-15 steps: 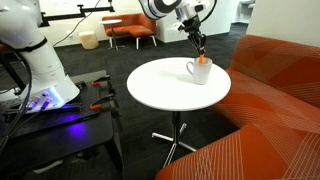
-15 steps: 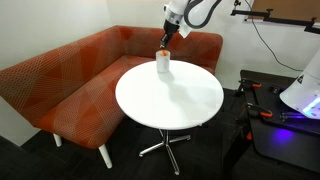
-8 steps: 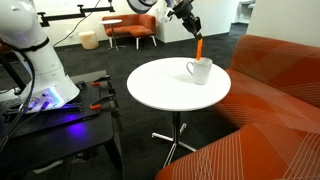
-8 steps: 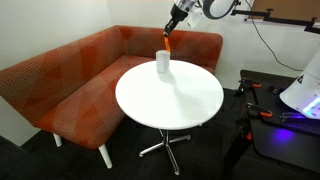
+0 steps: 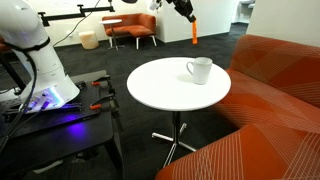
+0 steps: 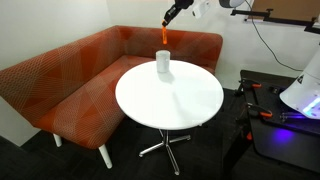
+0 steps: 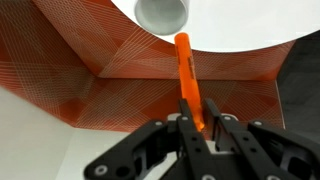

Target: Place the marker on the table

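My gripper (image 7: 198,122) is shut on the orange marker (image 7: 189,80), which sticks out from between the fingers. In both exterior views the gripper (image 5: 186,10) (image 6: 170,14) is high above the far side of the round white table (image 5: 165,90) (image 6: 190,100), with the marker (image 5: 193,31) (image 6: 164,34) hanging down in the air. A white mug (image 5: 199,70) (image 6: 163,62) stands on the table below it and shows at the top of the wrist view (image 7: 163,13). The marker is well above the mug's rim.
An orange corner sofa (image 6: 70,75) (image 5: 270,110) wraps round the table's far side. A black workbench (image 5: 60,120) with purple light and red-handled tools stands by the robot base (image 5: 40,60). Orange chairs (image 5: 133,28) stand behind.
The gripper has risen with the marker, lifting it out of the white mug to well above the rim. The mug has stayed in place.
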Robot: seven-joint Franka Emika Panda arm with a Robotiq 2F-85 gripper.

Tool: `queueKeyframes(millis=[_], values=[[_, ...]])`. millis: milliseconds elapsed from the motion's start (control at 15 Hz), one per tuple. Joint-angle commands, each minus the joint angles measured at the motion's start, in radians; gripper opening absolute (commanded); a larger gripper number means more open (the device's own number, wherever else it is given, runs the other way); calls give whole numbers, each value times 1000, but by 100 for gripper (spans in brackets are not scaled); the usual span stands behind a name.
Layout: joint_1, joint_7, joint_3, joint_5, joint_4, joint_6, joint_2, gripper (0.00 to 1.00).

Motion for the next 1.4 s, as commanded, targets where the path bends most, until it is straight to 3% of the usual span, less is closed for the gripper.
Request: queueKeyframes(millis=[0,333,733,1133,1200,1333], values=[[37,99,29,-64,-32,-12,-49,5],[76,99,90,25,-66,-8,-36,5],[99,55,141,213,-90,-60,-47,5],[106,-103,189,559,-33,-256,-14,5],[-49,-141,352,613,-16,-291,-8,5],[-98,-174,419,691,33,-361,17,5]])
